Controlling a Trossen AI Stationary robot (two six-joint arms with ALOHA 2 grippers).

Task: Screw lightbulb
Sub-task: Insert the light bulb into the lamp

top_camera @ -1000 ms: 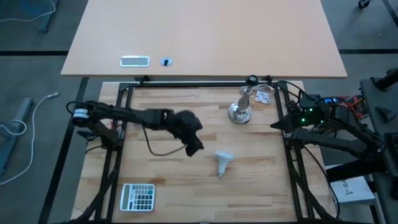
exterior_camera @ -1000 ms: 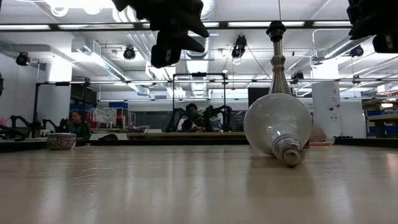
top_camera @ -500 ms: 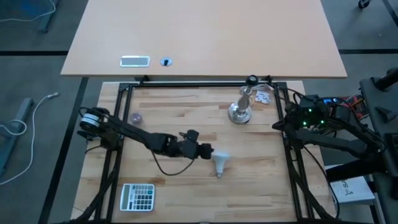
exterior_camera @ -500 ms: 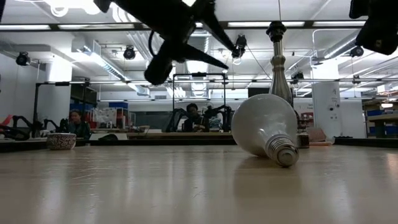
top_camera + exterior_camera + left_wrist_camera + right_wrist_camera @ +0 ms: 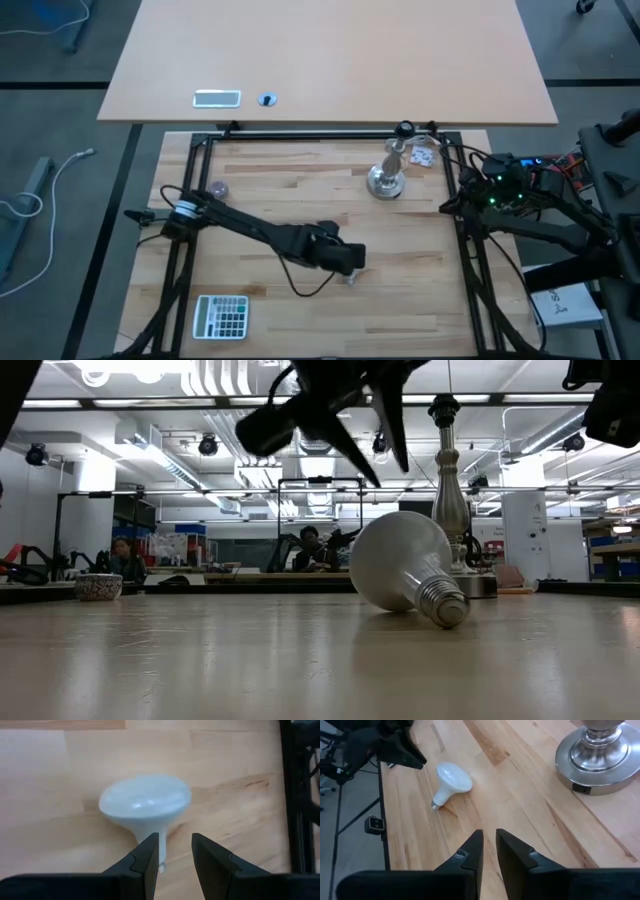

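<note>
The white frosted lightbulb (image 5: 145, 802) lies on its side on the wooden table, globe and neck resting on the wood, its grey screw base (image 5: 441, 609) pointing toward the near edge. My left gripper (image 5: 175, 847) hangs open just above its neck, fingers on either side, touching nothing. In the high view this gripper (image 5: 350, 258) hides nearly all of the bulb. In the low view its fingers (image 5: 385, 455) stay clear above the globe (image 5: 395, 560). My right gripper (image 5: 489, 842) waits at the table's right edge (image 5: 455, 200), fingers nearly together and empty.
The silver lamp stand (image 5: 388, 180) stands upright at the far right, behind the bulb (image 5: 450, 480) (image 5: 600, 750). A calculator (image 5: 222, 315) lies at the near left. A small bowl (image 5: 217, 189) sits at the far left. People sit in the room beyond (image 5: 312, 548).
My left gripper has swung toward the table's right and near edge, from left of the bulb to directly over it, and has tipped to point down. The bulb has shifted a little toward the table's left, still lying on its side.
</note>
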